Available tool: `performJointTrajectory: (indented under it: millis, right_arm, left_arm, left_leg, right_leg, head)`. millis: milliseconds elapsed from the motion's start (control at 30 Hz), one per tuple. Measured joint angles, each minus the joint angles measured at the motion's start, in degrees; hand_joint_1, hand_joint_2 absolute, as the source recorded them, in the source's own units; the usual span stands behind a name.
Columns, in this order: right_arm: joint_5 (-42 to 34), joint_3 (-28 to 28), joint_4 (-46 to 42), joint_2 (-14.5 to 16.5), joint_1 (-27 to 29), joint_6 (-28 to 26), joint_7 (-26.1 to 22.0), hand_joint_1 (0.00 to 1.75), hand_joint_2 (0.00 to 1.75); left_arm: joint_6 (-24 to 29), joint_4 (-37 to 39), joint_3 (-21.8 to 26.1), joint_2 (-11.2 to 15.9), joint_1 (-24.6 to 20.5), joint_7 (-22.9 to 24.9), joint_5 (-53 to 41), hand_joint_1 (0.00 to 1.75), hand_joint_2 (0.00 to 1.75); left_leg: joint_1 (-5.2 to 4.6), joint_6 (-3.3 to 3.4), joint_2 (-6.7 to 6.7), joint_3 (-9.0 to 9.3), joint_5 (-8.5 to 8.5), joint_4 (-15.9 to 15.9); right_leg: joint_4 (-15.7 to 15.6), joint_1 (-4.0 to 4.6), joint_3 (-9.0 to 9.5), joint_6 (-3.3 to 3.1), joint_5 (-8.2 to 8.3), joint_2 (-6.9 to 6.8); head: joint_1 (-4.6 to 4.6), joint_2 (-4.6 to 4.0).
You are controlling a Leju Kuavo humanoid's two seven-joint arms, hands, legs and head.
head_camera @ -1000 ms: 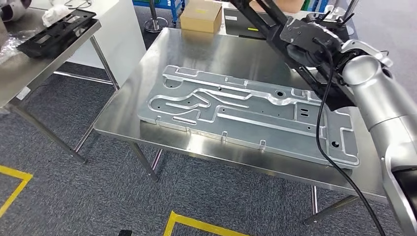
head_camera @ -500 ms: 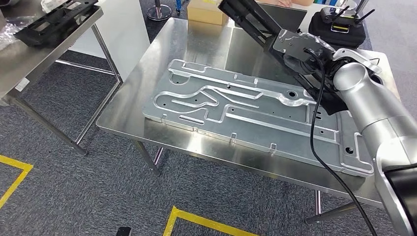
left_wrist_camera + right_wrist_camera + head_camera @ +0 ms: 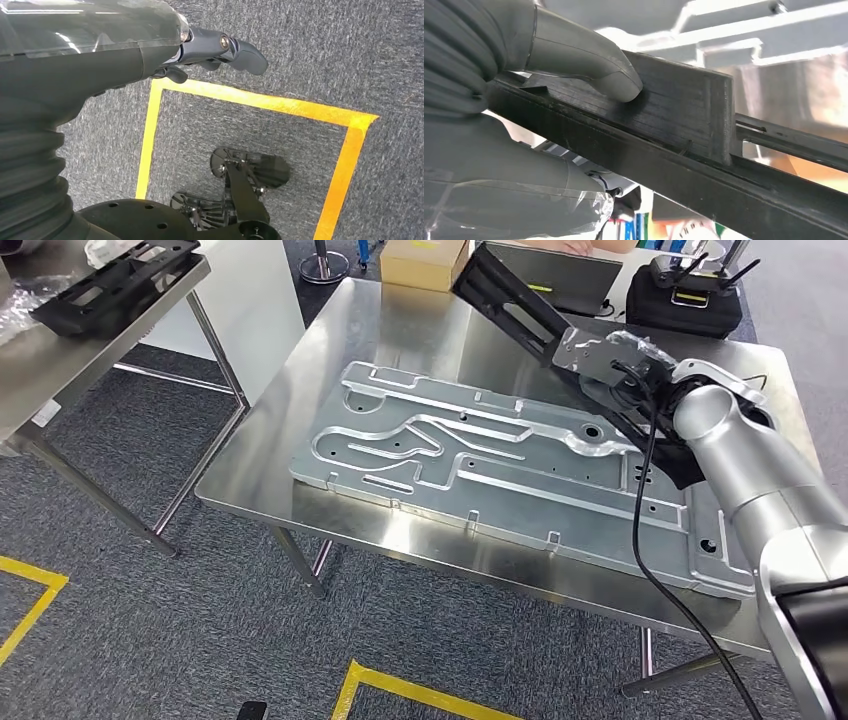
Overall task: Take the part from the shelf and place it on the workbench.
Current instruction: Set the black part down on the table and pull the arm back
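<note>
Right hand [image 3: 610, 365]: grips long black plastic part [image 3: 510, 302], thumb [image 3: 616, 82] pressed on it, above steel workbench [image 3: 400, 335].
Left hand [image 3: 220, 47]: empty, fingers loosely apart, over grey carpet [image 3: 325, 50].
Workbench load: machined aluminium plate [image 3: 500, 465].

Bright, even light; blown-out wrist background.

The long black part [image 3: 510, 302] (flat, slotted) slants above the steel workbench [image 3: 400, 330].

plate [image 3: 520, 475] flat, frame centre | box [image 3: 425, 262] top centre | case [image 3: 690, 300] upper right | side table [image 3: 60, 370] upper left | yellow tape [image 3: 400, 695] on floor, bottom
</note>
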Motion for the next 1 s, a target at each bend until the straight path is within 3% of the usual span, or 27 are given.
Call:
performJointTrajectory:
  millis: [400,1000]
  right_arm:
    - [9.00,4.56,5.43,2.76,9.37,-3.98,-1.86,1.75,1.75]
    - [10.00,5.57,7.52,3.29,10.08,-3.89,-1.92,1.75,1.75]
  left_arm:
    - [-0.52,0.00,0.01,0.00,-0.37,0.85,-1.06,0.00,1.75]
    - [-0.52,0.00,0.04,0.00,-0.37,1.35,-1.43,0.00,1.75]
  left_leg:
    - [0.01,-0.02,0.01,0.26,-0.02,-0.01]
    - [0.01,-0.02,0.01,0.46,-0.03,-0.01]
  right_leg:
    - [0.00,0.01,0.25,0.01,-0.04,0.00]
    - [0.00,-0.01,0.44,0.01,-0.04,0.00]
  head:
    - [0.00,-0.01]
    - [0.00,-0.01]
